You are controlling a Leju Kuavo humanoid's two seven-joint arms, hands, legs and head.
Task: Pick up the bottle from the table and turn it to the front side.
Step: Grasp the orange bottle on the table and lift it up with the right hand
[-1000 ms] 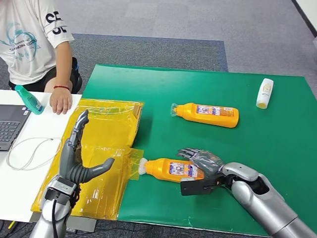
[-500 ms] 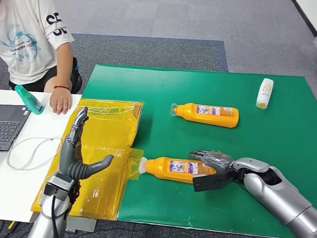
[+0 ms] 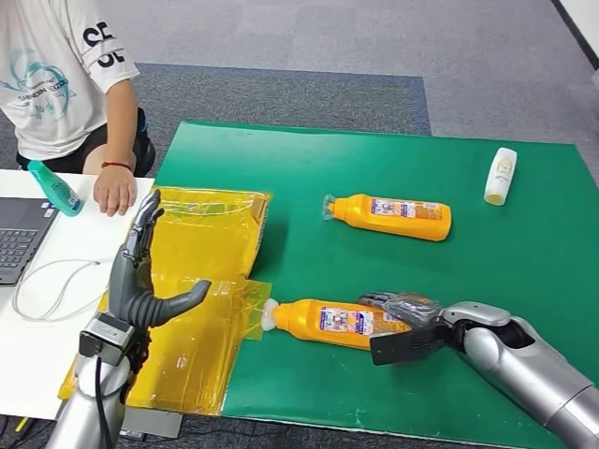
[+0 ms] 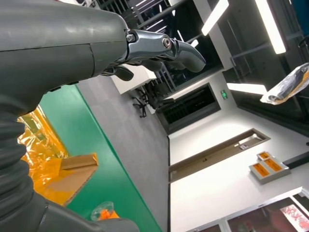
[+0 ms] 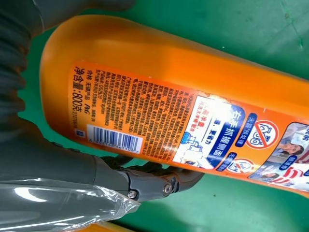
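Bottle: the near orange bottle [image 3: 332,321] lies on its side on the green mat [image 3: 424,168], close to the mat's front edge, its wrapped cap end pointing toward the yellow film; the label with barcode and small print faces up in the right wrist view [image 5: 164,116].
Right hand: the right hand [image 3: 402,323] is at the bottle's base end, dark fingers [image 3: 396,301] draped over the far side of the bottle and the thumb along the near side; in the wrist view one finger [image 5: 153,181] lies against the bottle's side. Whether the grip is tight cannot be told; the bottle rests on the mat.
Left hand: the left hand [image 3: 138,281] is raised above the yellow film, holding nothing, fingers stretched upward and close together, thumb stuck out to the side.
Second bottle: another orange bottle [image 3: 392,217] lies on its side farther back on the mat, well apart from the first.
White bottle: a small white bottle [image 3: 500,175] lies near the mat's far right corner.
Yellow film: crinkled yellow film [image 3: 205,281] covers the mat's left edge and part of the white table [image 3: 42,355].
Person: a person's hand [image 3: 115,190] rests on the white table beside a teal bottle [image 3: 55,188].
Table items: a laptop [image 3: 18,238] and a looped white cable [image 3: 60,285].
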